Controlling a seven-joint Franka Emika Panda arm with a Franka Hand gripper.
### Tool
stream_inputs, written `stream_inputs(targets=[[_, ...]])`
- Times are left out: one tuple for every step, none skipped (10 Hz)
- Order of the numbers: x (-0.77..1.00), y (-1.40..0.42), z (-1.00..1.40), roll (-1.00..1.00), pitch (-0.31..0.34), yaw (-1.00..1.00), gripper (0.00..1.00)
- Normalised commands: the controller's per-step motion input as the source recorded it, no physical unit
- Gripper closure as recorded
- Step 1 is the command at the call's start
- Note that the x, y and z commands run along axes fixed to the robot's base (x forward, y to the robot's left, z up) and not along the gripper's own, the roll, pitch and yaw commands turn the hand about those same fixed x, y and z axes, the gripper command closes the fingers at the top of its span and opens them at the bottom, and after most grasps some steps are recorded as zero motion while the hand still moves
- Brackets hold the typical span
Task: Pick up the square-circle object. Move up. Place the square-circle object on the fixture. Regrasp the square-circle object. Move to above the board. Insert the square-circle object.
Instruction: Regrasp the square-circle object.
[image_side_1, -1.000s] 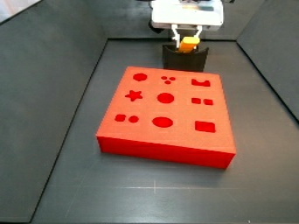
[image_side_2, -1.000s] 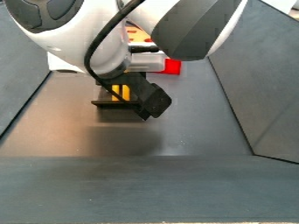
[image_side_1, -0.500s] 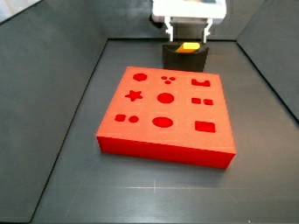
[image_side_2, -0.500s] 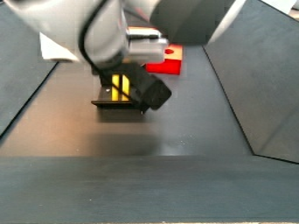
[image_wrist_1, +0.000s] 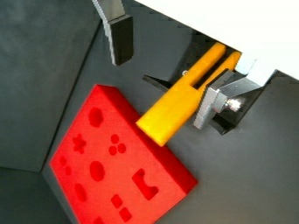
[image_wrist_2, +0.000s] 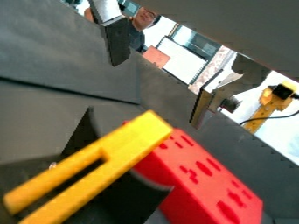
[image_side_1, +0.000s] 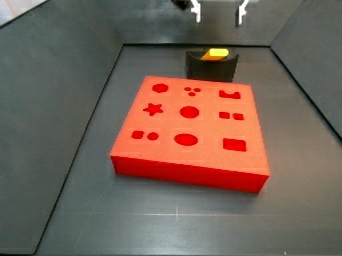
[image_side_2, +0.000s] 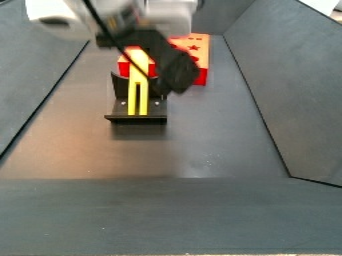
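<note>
The yellow-orange square-circle object (image_side_1: 214, 54) lies in the notch of the dark fixture (image_side_1: 211, 70) behind the red board (image_side_1: 187, 130). My gripper (image_side_1: 219, 12) is open and empty, raised well above the fixture. In both wrist views the peg (image_wrist_1: 177, 105) (image_wrist_2: 87, 168) lies below and between the spread fingers (image_wrist_1: 119, 35) (image_wrist_2: 117, 39), not touching them. In a side view the peg (image_side_2: 138, 95) rests lengthwise on the fixture (image_side_2: 138, 118), with the gripper (image_side_2: 150, 55) above it.
The board also shows in both wrist views (image_wrist_1: 105, 171) (image_wrist_2: 208, 179) and in a side view (image_side_2: 195, 47) beyond the fixture. Dark sloping walls (image_side_1: 74, 90) enclose the grey floor on both sides.
The gripper was shut on the peg at the fixture. It has opened, left the peg on the fixture and risen straight up.
</note>
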Motion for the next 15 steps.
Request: stream_inputs(targets=[[-0.02, 0.01, 0.29, 0.05, 0.065, -0.04, 0.0], [-1.0, 0.0, 0.0, 0.01, -0.001, 0.01, 0.0], [-1.0, 0.0, -0.05, -0.01, -0.031, 0.01, 0.0], [-1.0, 0.0, 0.0, 0.01, -0.077, -0.01, 0.0], [-1.0, -0.01, 0.0, 0.02, -0.088, -0.01, 0.0], [-1.0, -0.01, -0.01, 0.04, -0.098, 0.0, 0.0], [-1.0, -0.01, 0.0, 0.06, -0.115, 0.02, 0.0], [-1.0, -0.02, 0.0, 0.08, -0.124, 0.03, 0.0], [-1.0, -0.02, 0.0, 0.09, -0.128, 0.04, 0.0], [-0.82, -0.02, 0.01, 0.1, -0.122, 0.06, 0.0], [-0.68, -0.02, 0.01, 0.1, -0.114, 0.06, 0.0], [-0.44, -1.0, -0.69, 0.81, 0.0, -1.0, 0.0], [-0.31, -1.0, -0.68, 0.81, -0.003, -1.0, 0.0], [-0.09, -1.0, -0.49, 0.8, -0.038, -1.0, 0.0], [-0.05, -0.81, -0.32, 0.79, -0.062, -1.0, 0.0]])
